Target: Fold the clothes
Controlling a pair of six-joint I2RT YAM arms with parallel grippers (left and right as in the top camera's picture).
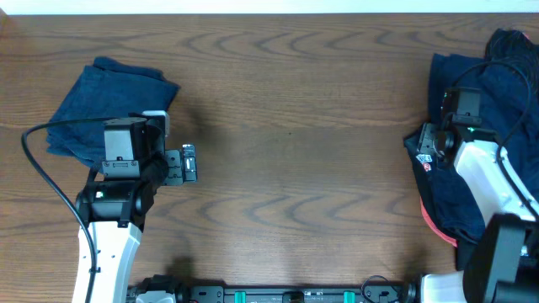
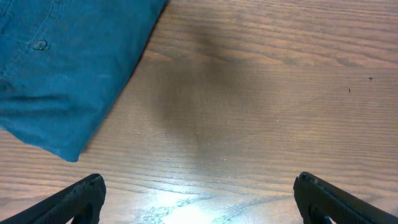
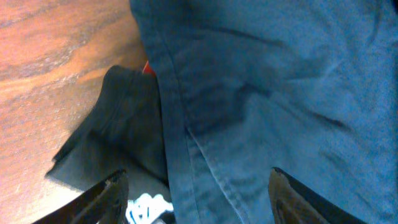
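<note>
A folded blue garment (image 1: 105,105) lies at the table's left; its corner with a button shows in the left wrist view (image 2: 59,68). My left gripper (image 1: 187,163) is open and empty over bare wood just right of it (image 2: 198,199). A pile of dark blue clothes (image 1: 480,135) lies at the right edge. My right gripper (image 1: 428,147) is open above the pile's left edge, its fingers either side of a blue fabric seam (image 3: 249,106) (image 3: 198,199). A dark garment with white print and a red edge (image 3: 118,143) lies under the blue one.
The brown wooden table (image 1: 295,151) stretches between the two piles. A red-edged piece of cloth (image 1: 431,223) pokes out at the pile's lower left. The arm bases and rail (image 1: 278,293) sit along the front edge.
</note>
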